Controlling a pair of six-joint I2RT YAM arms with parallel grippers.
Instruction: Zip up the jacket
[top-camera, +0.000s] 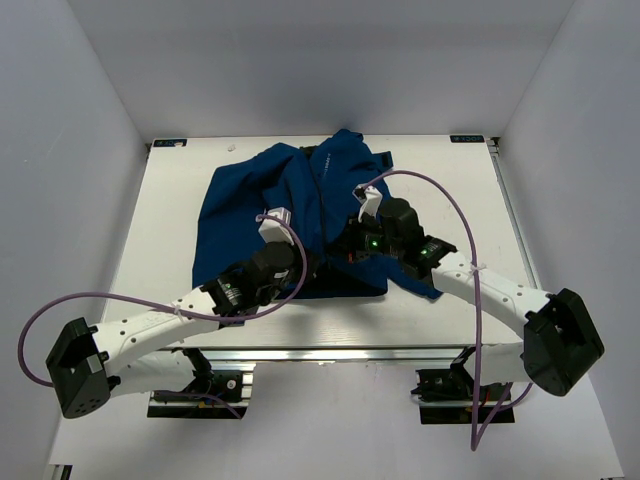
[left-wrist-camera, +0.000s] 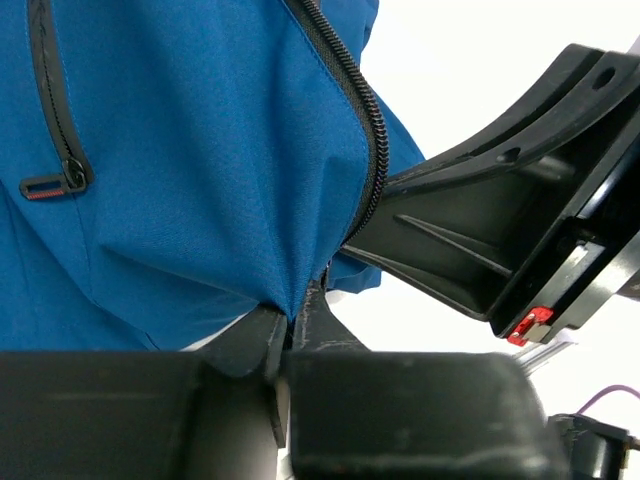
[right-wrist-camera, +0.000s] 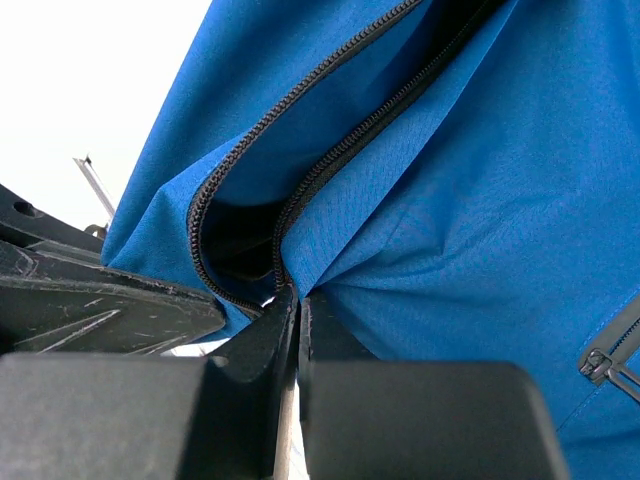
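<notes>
White table (top-camera: 170, 210) carries the blue jacket (top-camera: 255, 195), spread at its far middle. Only the wrist cameras show the zipper (right-wrist-camera: 335, 155) standing unjoined, its teeth parted at the hem. Both arms reach inward, well above the table; left gripper (left-wrist-camera: 293, 318) and right gripper (right-wrist-camera: 292, 298) each clamp hem fabric.

The right end effector (right-wrist-camera: 298, 322), jaws closed, pinches the jacket (right-wrist-camera: 450, 200) hem where 2 parted zipper rows (right-wrist-camera: 335, 158) meet; a pocket pull (right-wrist-camera: 600, 366) lies right.
</notes>
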